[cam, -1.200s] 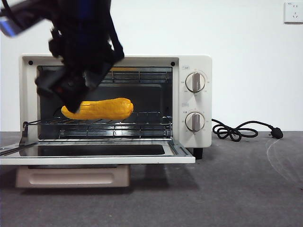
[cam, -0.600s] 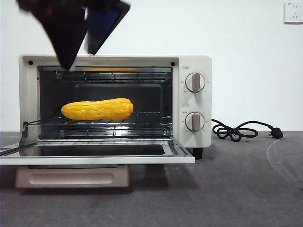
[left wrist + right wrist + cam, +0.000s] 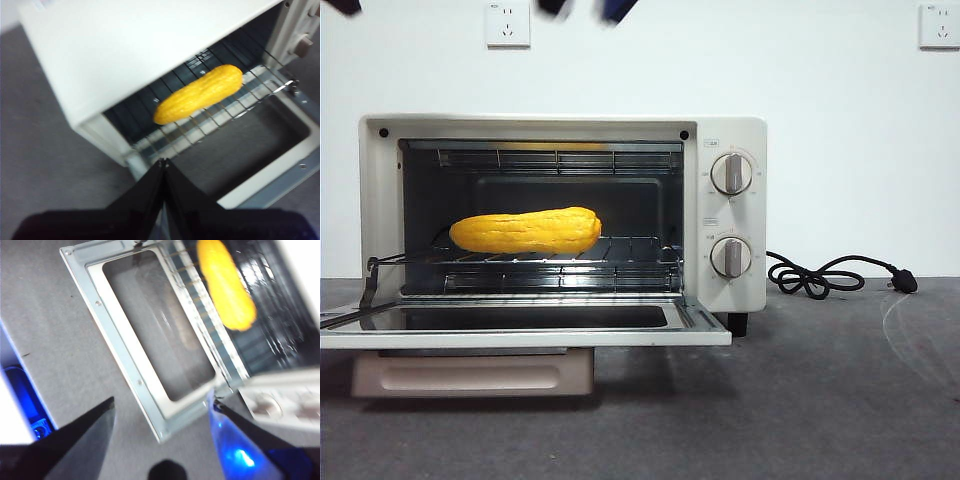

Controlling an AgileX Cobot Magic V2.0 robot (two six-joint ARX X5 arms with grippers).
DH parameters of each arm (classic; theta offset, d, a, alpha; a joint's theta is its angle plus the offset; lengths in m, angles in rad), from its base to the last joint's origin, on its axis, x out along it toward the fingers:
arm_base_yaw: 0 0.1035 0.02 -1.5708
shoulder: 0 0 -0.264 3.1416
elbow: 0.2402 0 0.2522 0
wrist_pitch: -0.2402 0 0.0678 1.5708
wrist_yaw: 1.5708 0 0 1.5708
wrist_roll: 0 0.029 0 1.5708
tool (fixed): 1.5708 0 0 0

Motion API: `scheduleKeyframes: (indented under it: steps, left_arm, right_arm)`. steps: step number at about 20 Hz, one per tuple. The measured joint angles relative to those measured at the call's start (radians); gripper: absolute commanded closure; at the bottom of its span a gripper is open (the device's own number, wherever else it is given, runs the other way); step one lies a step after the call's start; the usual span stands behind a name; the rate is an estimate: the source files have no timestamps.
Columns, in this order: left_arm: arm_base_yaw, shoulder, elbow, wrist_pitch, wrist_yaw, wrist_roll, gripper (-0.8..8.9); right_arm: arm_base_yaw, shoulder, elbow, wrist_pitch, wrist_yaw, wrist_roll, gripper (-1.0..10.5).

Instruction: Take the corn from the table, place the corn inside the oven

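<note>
Front view is looking level across the table from low and near, facing the oven and its open door; left wrist view is looking down from above the oven's left side into the cavity; right wrist view is looking steeply down over the lowered door; all three are sharing the corn on the rack.

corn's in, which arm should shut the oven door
Probably right: its open gripper hangs above the lowered door. The left gripper is shut, in front of the open oven.
</note>
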Motion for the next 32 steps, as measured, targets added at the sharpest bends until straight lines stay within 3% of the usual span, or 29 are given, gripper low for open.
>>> scheduleKeyframes:
  steps: [3, 8, 12, 14, 16, 20, 22, 27, 32]
  left_arm:
    - [0.103, 0.036, 0.0, -0.002, 0.175, 0.0, 8.2]
    - [0.266, 0.054, -0.027, -0.01, 0.436, 0.0, 8.2]
    - [0.379, 0.05, -0.093, -0.035, 0.568, 0.0, 8.2]
    - [0.434, 0.05, -0.144, -0.043, 0.621, 0.0, 8.2]
    - [0.482, 0.05, -0.195, -0.04, 0.66, 0.0, 8.2]
    - [0.562, 0.05, -0.3, -0.005, 0.707, -0.001, 8.2]
    - [0.595, 0.05, -0.347, 0.012, 0.71, -0.001, 8.2]
    - [0.636, 0.071, -0.393, 0.069, 0.707, -0.011, 8.2]
    - [0.637, 0.213, -0.393, 0.1, 0.708, -0.013, 8.21]
  right_arm:
    - [0.0, -0.056, 0.0, -0.031, 0.0, 0.014, 8.0]
    - [-0.028, -0.116, 0.0, -0.048, 0.002, 0.019, 8.3]
    - [-0.072, -0.143, 0.0, -0.059, 0.002, 0.019, 8.4]
    - [-0.107, -0.15, 0.0, -0.072, 0.002, 0.019, 9.0]
    - [-0.14, -0.151, 0.0, -0.083, 0.002, 0.019, 9.6]
    - [-0.212, -0.151, 0.0, -0.118, -0.005, 0.017, 9.6]
    - [-0.262, -0.151, 0.0, -0.125, -0.049, 0.011, 9.6]
    - [-0.435, -0.151, 0.0, -0.125, -0.288, -0.034, 9.6]
    - [-0.589, -0.151, 0.0, -0.126, -0.463, -0.086, 9.6]
